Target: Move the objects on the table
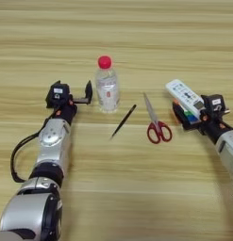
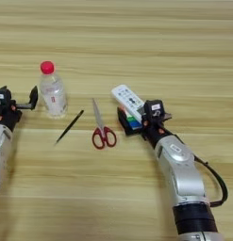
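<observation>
Left gripper (image 1: 82,96) sits just left of the bottle (image 1: 107,84), fingers spread apart, one finger (image 1: 88,90) close to the bottle wall but not clearly touching; looks staged for a side grasp. Bottle stands upright, red cap up, mid-table (image 1: 137,37).

Right gripper (image 2: 129,120) is at the near end of the remote (image 2: 128,101), with the puzzle cube (image 2: 133,123) between its fingers; probably clamped on the cube, remote resting across the top.

Remote long axis runs far-left to near-right. Pen (image 1: 123,121) lies diagonal, tip near-left. Scissors (image 1: 155,123) lie closed, blades pointing far and slightly left, red handles near.
</observation>
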Robot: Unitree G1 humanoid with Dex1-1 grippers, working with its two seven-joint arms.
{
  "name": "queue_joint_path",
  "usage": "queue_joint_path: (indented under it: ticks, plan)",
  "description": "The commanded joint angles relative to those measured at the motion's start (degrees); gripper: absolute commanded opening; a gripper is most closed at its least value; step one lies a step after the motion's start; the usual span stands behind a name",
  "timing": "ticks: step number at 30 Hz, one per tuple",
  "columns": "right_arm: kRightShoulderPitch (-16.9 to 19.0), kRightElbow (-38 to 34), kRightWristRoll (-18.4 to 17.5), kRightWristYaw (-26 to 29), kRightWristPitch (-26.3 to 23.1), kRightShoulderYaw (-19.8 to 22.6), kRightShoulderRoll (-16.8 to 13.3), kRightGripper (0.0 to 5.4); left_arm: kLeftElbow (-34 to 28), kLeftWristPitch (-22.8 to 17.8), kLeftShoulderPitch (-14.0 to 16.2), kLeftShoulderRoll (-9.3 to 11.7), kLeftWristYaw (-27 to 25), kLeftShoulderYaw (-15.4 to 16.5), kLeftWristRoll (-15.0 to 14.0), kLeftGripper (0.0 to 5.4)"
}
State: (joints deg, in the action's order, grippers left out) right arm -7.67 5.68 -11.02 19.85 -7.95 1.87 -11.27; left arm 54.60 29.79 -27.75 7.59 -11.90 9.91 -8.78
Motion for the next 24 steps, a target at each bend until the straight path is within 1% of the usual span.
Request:
queue_joint_path:
  ticks: [1, 24]
  plan:
    - [-0.4, -0.5, 0.2, 0.3, 0.5, 0.1, -0.2, 5.39, 0.4, 0.4, -0.6, 0.0, 0.3, -0.2, 0.9, 5.4]
    - [-0.1, -1.2, 0.8, 0.6, 1.7, 0.0, -0.2, 5.39, 0.2, 0.4, -0.5, 0.0, 0.4, -0.3, 1.0, 5.4]
